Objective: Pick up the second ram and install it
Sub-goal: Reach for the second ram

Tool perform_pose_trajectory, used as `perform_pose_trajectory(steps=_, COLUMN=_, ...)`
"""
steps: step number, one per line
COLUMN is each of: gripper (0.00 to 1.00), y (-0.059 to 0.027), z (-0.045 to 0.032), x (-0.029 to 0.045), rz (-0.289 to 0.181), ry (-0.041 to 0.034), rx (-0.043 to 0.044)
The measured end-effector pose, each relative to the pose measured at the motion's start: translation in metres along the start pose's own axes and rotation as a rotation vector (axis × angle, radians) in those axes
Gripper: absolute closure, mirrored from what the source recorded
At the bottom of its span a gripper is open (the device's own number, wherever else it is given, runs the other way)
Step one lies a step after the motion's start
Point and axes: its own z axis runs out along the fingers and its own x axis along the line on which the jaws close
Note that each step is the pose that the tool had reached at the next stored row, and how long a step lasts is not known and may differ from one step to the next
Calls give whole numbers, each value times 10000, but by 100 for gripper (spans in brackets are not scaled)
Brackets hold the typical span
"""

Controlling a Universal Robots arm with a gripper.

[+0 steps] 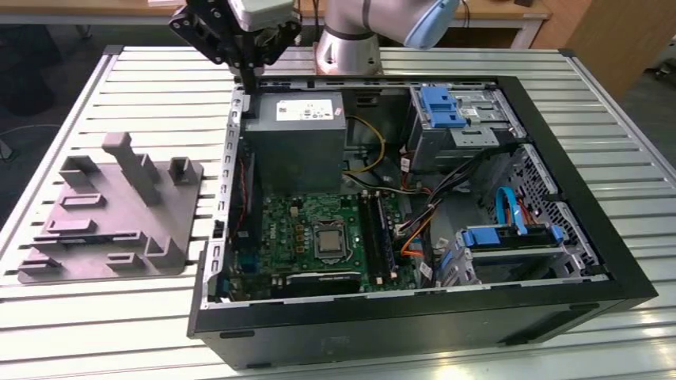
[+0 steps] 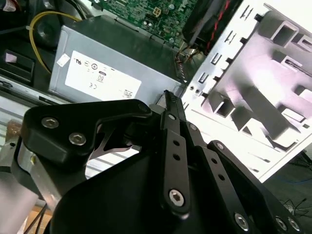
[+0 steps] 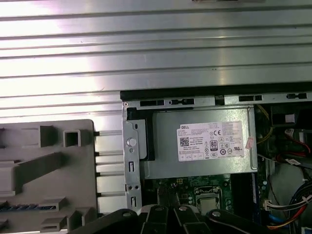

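Exterior view: claw (image 1: 249, 81) closed, nothing between fingers, hovering over power supply (image 1: 301, 134) at corner of open computer case (image 1: 423, 332). First wrist view: second ram (image 3: 27, 207) in slot of grey holder (image 3: 48, 136) on table (image 3: 146, 48), beside case.

Slatted table (image 1: 138, 79) — bare strip along the edge by the arm's base (image 1: 349, 51) | grey fixture (image 1: 116, 214) with upright posts fills the exterior view's left side | open case (image 1: 623, 273) covers the rest | power supply (image 1: 301, 138), drive cage (image 1: 454, 119), cables (image 1: 449, 202) crowd inside — motherboard (image 1: 301, 229) open from above | closed gripper (image 1: 250, 77) hangs over the case's wall nearest that edge
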Motion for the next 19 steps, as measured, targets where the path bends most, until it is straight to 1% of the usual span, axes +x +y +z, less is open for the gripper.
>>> perform_pose_trajectory(steps=8, gripper=90, y=-10, z=-1, x=196, rz=-1, ry=-1, rx=-1)
perform_pose_trajectory(steps=19, gripper=90, y=-26, z=0, x=527, rz=0, ry=-4, rx=-1)
